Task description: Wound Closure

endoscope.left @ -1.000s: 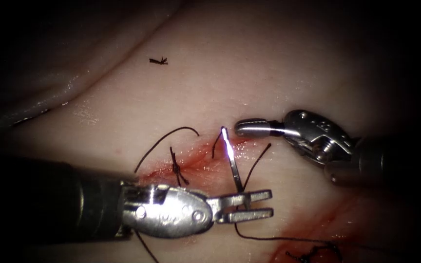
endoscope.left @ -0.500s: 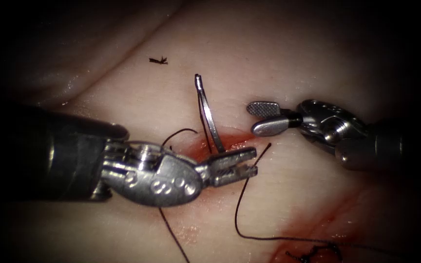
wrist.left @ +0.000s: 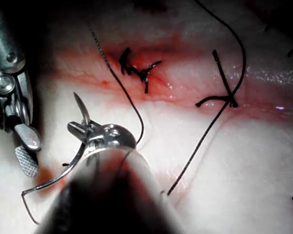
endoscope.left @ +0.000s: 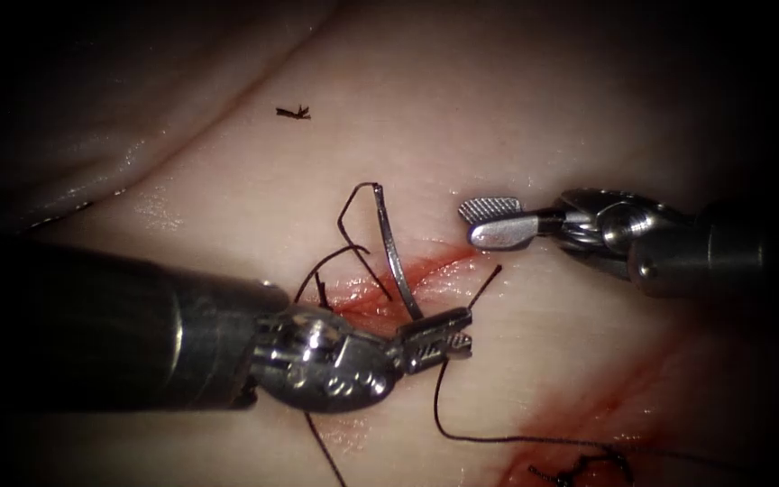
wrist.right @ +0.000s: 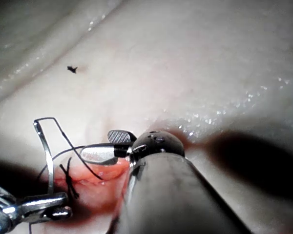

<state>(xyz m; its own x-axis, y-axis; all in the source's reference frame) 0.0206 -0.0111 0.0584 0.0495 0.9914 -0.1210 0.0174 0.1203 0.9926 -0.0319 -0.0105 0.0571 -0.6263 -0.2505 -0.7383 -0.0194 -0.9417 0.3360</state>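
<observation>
the left tool (endoscope.left: 439,332) is pinching the needle (endoscope.left: 391,254) near its pointed end, the needle standing free above the cut (endoscope.left: 407,275) in the tissue (endoscope.left: 516,117). the right tool (endoscope.left: 496,222) is hovering spread and empty, right of the needle. thread (endoscope.left: 353,230) is trailing from the needle's top over a knot (wrist.left: 139,70), seen closer from the right wrist. since a second ago the needle is standing higher.

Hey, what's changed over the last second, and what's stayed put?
The left claw, shut on the needle near its tip end, swung it upright, clear of the tissue, then dipped slightly. The right claw opened and backed right a little, holding nothing. The thread, the knot on the cut and the cut end of thread stayed.
</observation>
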